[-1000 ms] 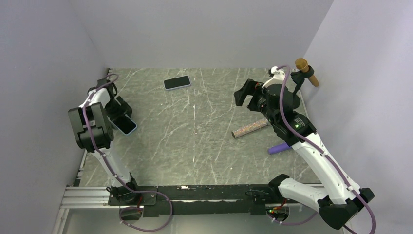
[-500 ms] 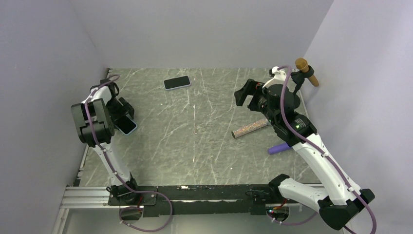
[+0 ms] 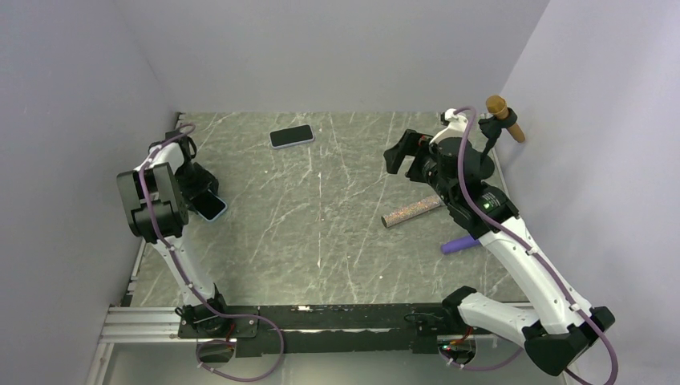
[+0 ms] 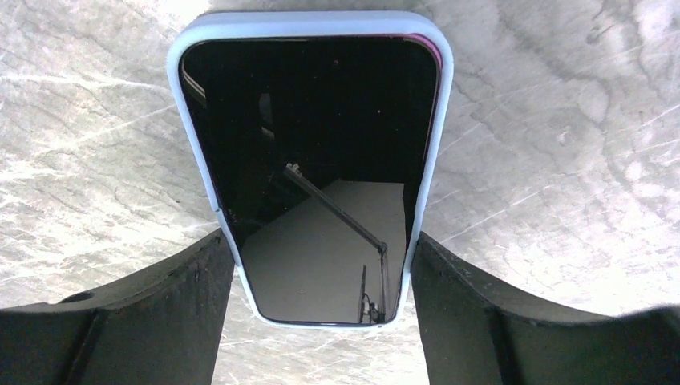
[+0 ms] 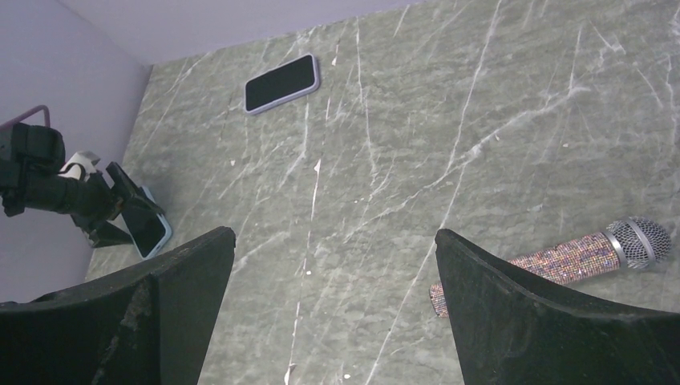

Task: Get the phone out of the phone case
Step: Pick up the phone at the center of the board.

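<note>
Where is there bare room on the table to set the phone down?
The middle of the table is bare, between the cased phone in the left gripper, the far phone and the glitter microphone. The right side is crowded: microphone, purple cylinder, right gripper.

Dark-screened phone (image 4: pixel 309 160), face up, inside pale blue case (image 4: pixel 309 22)

Grey marbled table (image 3: pixel 321 249), four things lying on it: at 9 o'clock a phone (image 4: pixel 313 160) in its pale blue phone case (image 4: pixel 313 22), and at 12 a second handset (image 3: pixel 291 135), both screen up. Over at 3 there's a glittery microphone (image 3: pixel 412 212), with a purple stick (image 3: pixel 460 244) near it at 4.
</note>
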Available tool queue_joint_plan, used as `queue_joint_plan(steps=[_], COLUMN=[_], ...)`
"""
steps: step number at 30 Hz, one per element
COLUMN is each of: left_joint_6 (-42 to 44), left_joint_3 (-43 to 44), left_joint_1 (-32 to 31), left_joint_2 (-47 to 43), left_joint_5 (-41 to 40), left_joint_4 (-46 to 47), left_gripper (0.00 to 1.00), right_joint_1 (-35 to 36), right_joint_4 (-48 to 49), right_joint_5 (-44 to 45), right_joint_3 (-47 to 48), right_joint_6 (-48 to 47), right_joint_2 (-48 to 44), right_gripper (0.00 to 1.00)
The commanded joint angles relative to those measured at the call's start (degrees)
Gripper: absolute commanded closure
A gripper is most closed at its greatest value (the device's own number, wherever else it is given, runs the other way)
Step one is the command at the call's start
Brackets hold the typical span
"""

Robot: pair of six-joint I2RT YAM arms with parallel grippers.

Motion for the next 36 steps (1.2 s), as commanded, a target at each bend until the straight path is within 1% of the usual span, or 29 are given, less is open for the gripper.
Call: queue_joint_plan(steps=[1, 3, 4, 6, 11, 15, 18, 22, 26, 28, 32, 35, 36], left_joint_6=[-0.5, 0.0, 0.2, 0.6, 0.8, 1.5, 2.4, 3.6, 4.5, 5.5, 7.3, 9.0, 9.8], left_joint_3=[-2.5, -2.6, -2.6, -2.8, -4.0, -5.6, -6.8, -8.4, -9.7, -11.0, -13.1, -14.7, -15.6], left_joint_1=[0.3, 0.3, 0.3, 0.3, 0.2, -0.8, -1.8, -3.2, -5.0, -6.7, -13.1, -19.0, -20.9], left_joint_2=[-0.8, -1.4, -1.8, -2.5, -5.2, -9.4, -12.1, -15.5, -18.6, -21.0, -26.2, -30.8, -32.6], left_joint_5=[0.1, -0.1, -0.3, -0.6, -1.0, -1.4, -1.3, 0.1, 1.4, 3.0, 3.7, 5.6, 6.6], left_joint_4=[1.0, 1.3, 1.4, 1.7, 2.6, 4.4, 5.8, 8.1, 10.2, 12.3, 15.2, 18.1, 19.6], left_gripper=[0.37, 0.44, 0.49, 0.54, 0.55, 0.55, 0.59, 0.61, 0.69, 0.72, 0.73, 0.75, 0.76], right_joint_1=[-0.2, -0.2, -0.2, -0.2, -0.2, -0.2, -0.2, -0.2, -0.1, -0.2, -0.5, -0.5, -0.5], right_joint_4=[1.7, 1.6, 1.7, 2.0, 2.0, 2.0, 2.0, 2.1, 2.5, 2.8, 3.6, 4.0, 4.4], right_joint_5=[-0.7, -0.6, -0.5, -0.5, -1.0, -1.0, -1.1, -1.3, -1.3, -0.8, -1.7, -7.0, -10.1], right_joint_3=[0.4, 0.4, 0.4, 0.3, 0.3, 0.2, 0.2, 0.1, -0.3, -1.4, -3.4, -4.0, -4.3], right_joint_6=[0.6, 0.7, 0.7, 0.7, 1.0, 1.0, 1.0, 1.1, 1.8, 2.9, 2.7, 1.2, 0.7], right_joint_2=[0.1, 0.0, -0.1, -0.1, 0.5, 1.1, 1.5, 2.3, 2.8, 2.8, 2.9, 4.7, 5.3], right_gripper=[0.0, 0.0, 0.0, 0.0, 0.0, 0.0, 0.0, 0.0, 0.0, 0.0, 0.0, 0.0, 0.0])
